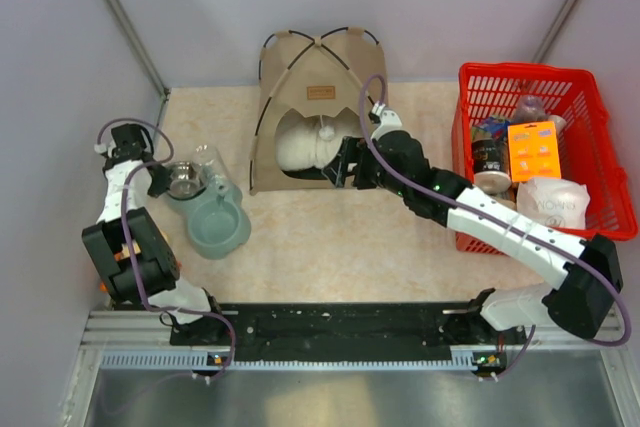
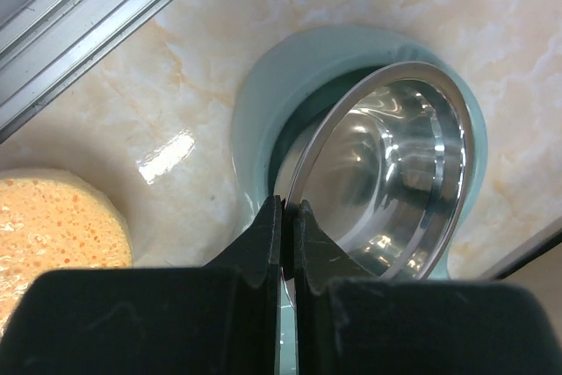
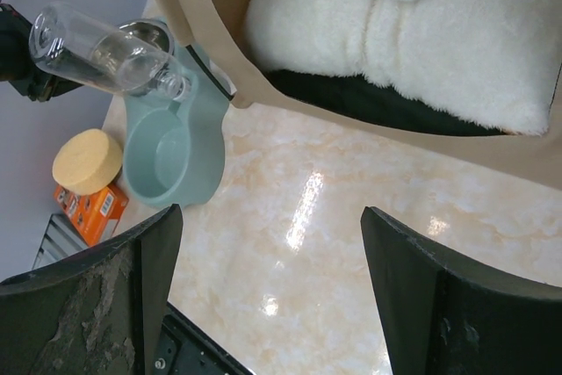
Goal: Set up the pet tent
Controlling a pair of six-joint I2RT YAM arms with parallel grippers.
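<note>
Left end effector (image 2: 287,210): clenched on the rim of the steel bowl (image 2: 386,182) at the teal feeder (image 2: 259,111), left of the top view.
Right end effector (image 3: 270,217): spread wide, holding nothing, just in front of the doorway.
Pet tent (image 1: 315,72): upright on the desk (image 1: 350,237), upper centre; white pillow (image 3: 421,50) inside.
</note>
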